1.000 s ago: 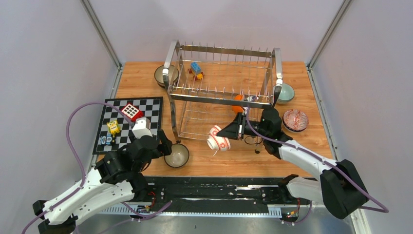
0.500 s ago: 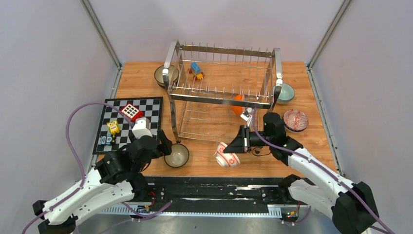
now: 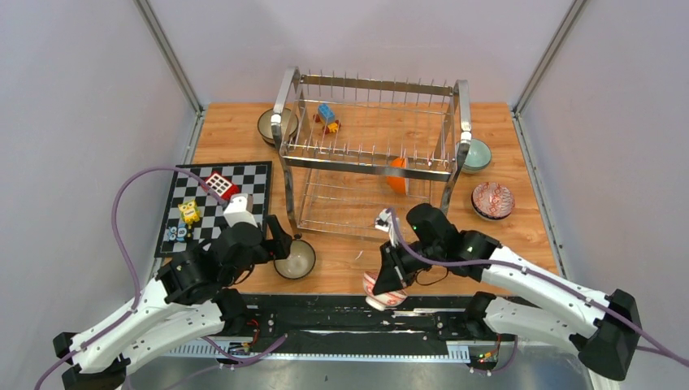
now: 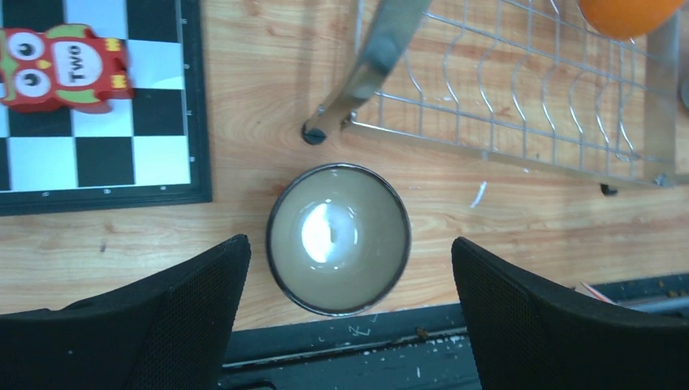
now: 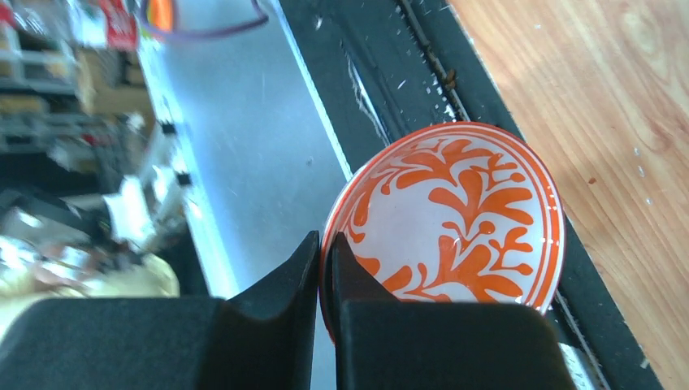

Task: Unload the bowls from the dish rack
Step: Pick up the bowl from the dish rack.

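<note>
**Rim-held bowl hanging over the table's front edge: drop risk**

**Top external view.** The right gripper (image 3: 385, 279) sits at lower centre, clamped on the orange-and-white bowl (image 3: 382, 292). This bowl is out of the dish rack (image 3: 370, 154) and tilted over the black rail (image 3: 341, 313) at the table's (image 3: 520, 122) near edge. In my judgement, releasing here would send it onto the rail or off the front. An orange bowl (image 3: 396, 175) is in the rack's right half. The fingertips are hidden under the wrist and the bowl's lower part is hard to read.

**Left wrist view.** The left gripper (image 4: 349, 246) is spread wide and holds nothing, its fingers (image 4: 171, 325) flanking a brown bowl (image 4: 339, 238) that rests on the table at centre frame, just below a rack foot. Coming down off-centre could knock the rim or push the bowl off the edge. The orange bowl (image 4: 626, 12) is cut off at upper right.

**Right wrist view.** The fingers (image 5: 268, 325) pinch only a thin stretch of rim at lower centre. The glaze looks slick, so slipping or swivelling is likely. Whether the bowl (image 5: 455, 219) touches anything beneath cannot be told, and the left background is blurred.
</note>
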Tool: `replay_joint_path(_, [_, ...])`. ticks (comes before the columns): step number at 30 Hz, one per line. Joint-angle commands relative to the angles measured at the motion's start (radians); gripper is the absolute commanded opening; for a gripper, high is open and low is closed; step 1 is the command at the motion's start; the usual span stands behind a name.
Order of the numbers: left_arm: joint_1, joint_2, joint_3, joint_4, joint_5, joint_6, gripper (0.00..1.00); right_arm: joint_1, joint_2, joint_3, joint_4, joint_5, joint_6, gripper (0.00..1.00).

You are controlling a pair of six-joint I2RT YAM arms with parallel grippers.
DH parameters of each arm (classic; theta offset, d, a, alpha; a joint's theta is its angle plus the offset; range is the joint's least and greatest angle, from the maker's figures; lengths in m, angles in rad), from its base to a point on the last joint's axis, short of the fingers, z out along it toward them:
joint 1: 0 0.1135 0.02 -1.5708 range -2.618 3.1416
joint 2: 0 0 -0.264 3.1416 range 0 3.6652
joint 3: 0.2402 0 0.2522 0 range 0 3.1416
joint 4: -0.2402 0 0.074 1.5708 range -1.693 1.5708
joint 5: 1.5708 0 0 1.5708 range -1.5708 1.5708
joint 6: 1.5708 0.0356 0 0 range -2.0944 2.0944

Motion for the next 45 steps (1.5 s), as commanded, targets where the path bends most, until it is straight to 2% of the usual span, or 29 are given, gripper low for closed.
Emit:
replay_joint_path(1, [0.007,-0.011,0.021,0.05,0.164,0.051,0.96,0.192,-0.019,0.118,-0.177,0.254,-0.238,0.02])
replay_joint_path(4, [0.007,-0.001,0.019,0.078,0.269,0.061,0.96,0.308,-0.007,0.147,-0.222,0.454,-0.319,0.02])
replay_joint_path(12, [0.007,0.053,0.08,0.112,0.577,0.156,1.0,0.727,-0.044,0.17,-0.124,1.079,-0.53,0.02])
replay_joint_path(17, [0.006,0.055,0.09,0.153,0.67,0.188,1.0,0.927,0.029,0.176,-0.054,1.309,-0.755,0.02])
replay_joint_path(20, [-0.008,0.075,0.11,0.146,0.666,0.219,1.0,1.003,0.118,0.193,-0.036,1.334,-0.865,0.02])
replay_joint_path(23, [-0.077,0.078,0.121,0.168,0.593,0.24,1.0,1.049,0.207,0.223,-0.036,1.342,-0.927,0.02])
replay_joint_path(31, [-0.253,0.226,0.145,0.115,0.386,0.273,0.97,1.061,0.288,0.275,-0.02,1.31,-0.972,0.02])
replay_joint_path(41, [-0.364,0.366,0.163,0.134,0.296,0.299,0.76,1.064,0.306,0.298,-0.016,1.299,-0.969,0.02])
replay_joint_path(45, [-0.39,0.402,0.166,0.111,0.225,0.283,0.62,1.064,0.309,0.302,-0.016,1.3,-0.962,0.02])
